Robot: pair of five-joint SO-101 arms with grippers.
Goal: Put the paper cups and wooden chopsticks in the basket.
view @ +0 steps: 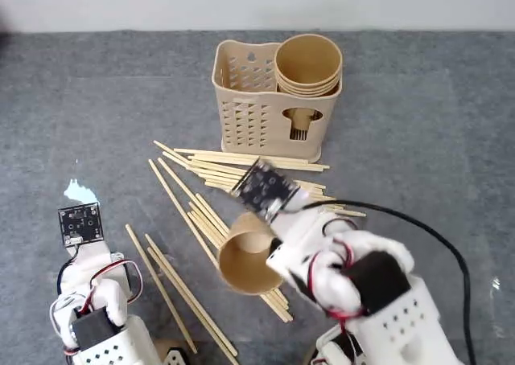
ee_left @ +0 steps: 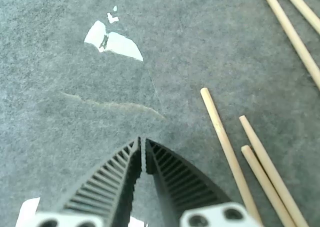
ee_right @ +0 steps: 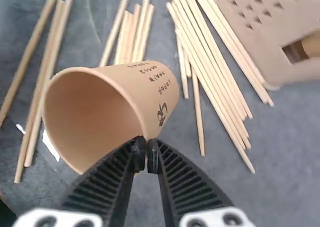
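Right pincer clamped on rim of tilted paper cup; left pincer closed, seemingly empty.

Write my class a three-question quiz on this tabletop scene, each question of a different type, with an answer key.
1. Fill in: the wooden chopsticks lie scattered on the table in front of the ___.
2. True or false: the left gripper is open.
3. The right gripper is shut on: A) nothing; B) the rim of a tipped paper cup; C) wooden chopsticks.

Key: 1. basket; 2. false, it is shut and empty; 3. B.
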